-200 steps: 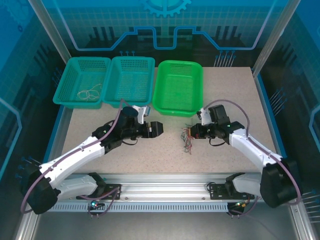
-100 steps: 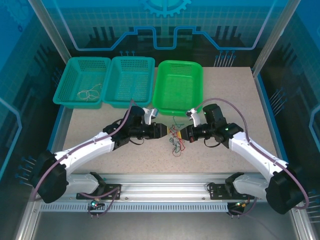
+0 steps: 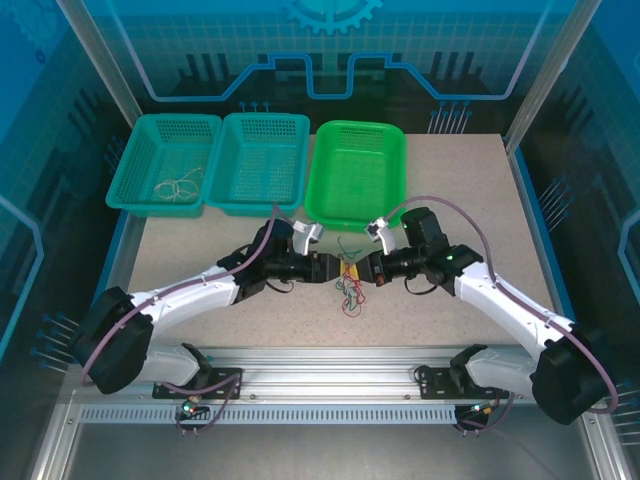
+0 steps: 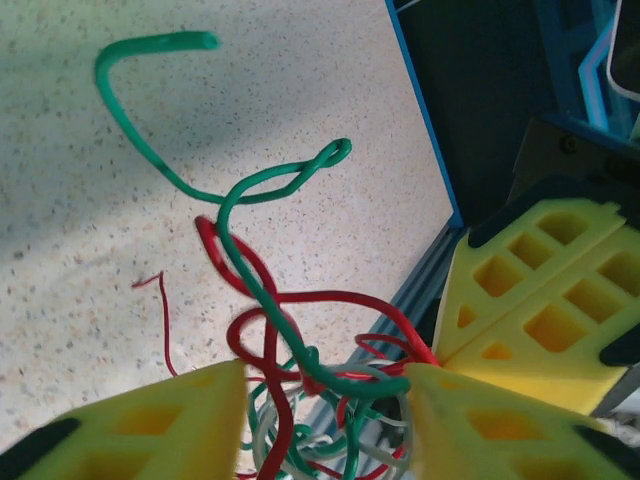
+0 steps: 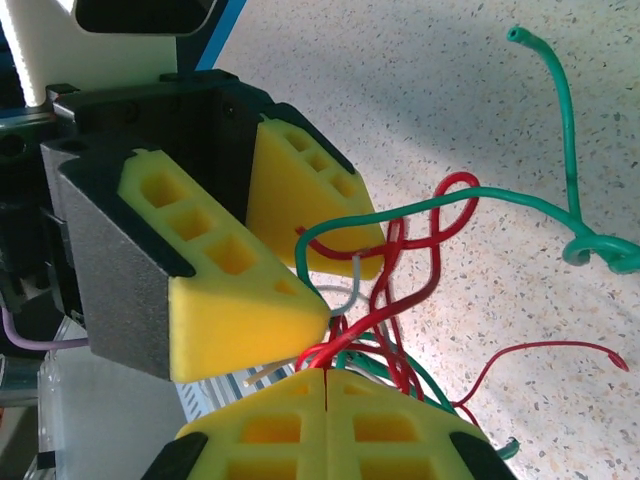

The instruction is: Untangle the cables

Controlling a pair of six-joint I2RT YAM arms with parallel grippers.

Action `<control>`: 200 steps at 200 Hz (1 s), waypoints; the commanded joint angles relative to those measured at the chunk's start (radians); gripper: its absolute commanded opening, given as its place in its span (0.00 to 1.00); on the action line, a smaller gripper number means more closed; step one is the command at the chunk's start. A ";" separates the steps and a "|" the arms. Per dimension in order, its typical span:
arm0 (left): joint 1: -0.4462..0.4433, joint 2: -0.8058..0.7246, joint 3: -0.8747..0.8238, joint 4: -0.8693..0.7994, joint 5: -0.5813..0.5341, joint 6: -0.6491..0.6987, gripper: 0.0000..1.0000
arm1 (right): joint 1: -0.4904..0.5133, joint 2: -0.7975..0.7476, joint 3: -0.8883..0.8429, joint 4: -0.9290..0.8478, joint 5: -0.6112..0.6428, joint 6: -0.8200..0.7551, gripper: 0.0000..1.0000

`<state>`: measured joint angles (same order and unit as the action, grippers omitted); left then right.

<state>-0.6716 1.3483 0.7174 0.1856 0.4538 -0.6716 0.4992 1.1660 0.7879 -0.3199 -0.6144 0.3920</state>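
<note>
**Right gripper** (image 5: 327,382): the pads are pressed flat together with red wires issuing from the seam. It is clamped on the cables (image 3: 348,285).

**Left gripper** (image 4: 325,378): the pads stand apart and straddle the same tangle from the opposite side. Wires run through the gap, and a green one lies against one pad. Whether the pads bear on the bundle cannot be told. The two grippers face each other tip to tip, close together, with the tangle between them.

**Cables:** red, green and white wires are knotted together and lifted off the tabletop (image 3: 450,190) at the grippers. They sit about mid-width, nearer the near edge than the far one. Loops hang below the grip; contact with the surface cannot be confirmed. One green cable (image 4: 150,125) arches clear of the knot, its free end in the air.

**Far edge:** a green basket (image 3: 357,180) stands directly beyond the tangle. A teal basket (image 3: 262,160) is just beside it on the left, and a second teal basket (image 3: 150,155) touches that one. The second holds pale wire loops (image 3: 178,186).
</note>
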 commanded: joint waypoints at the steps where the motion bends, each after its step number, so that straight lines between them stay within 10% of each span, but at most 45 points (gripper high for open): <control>1: -0.008 0.008 -0.010 0.058 0.007 0.024 0.29 | 0.016 0.007 0.037 0.023 -0.024 0.009 0.00; 72: -0.004 -0.098 -0.058 -0.068 -0.140 0.038 0.00 | -0.077 -0.007 0.010 -0.113 0.331 0.116 0.00; 147: 0.045 -0.147 -0.111 -0.089 -0.149 0.015 0.00 | -0.285 -0.091 -0.061 -0.211 0.410 0.166 0.00; 179: 0.045 -0.089 -0.100 -0.016 -0.083 -0.001 0.00 | -0.114 -0.093 -0.013 -0.143 0.226 0.077 0.55; 200: 0.041 -0.055 -0.089 0.038 -0.037 -0.010 0.00 | 0.035 -0.065 0.023 -0.100 0.257 0.062 0.66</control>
<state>-0.6346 1.2579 0.6178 0.1390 0.3412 -0.6575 0.4133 1.0878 0.7517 -0.4751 -0.3092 0.5068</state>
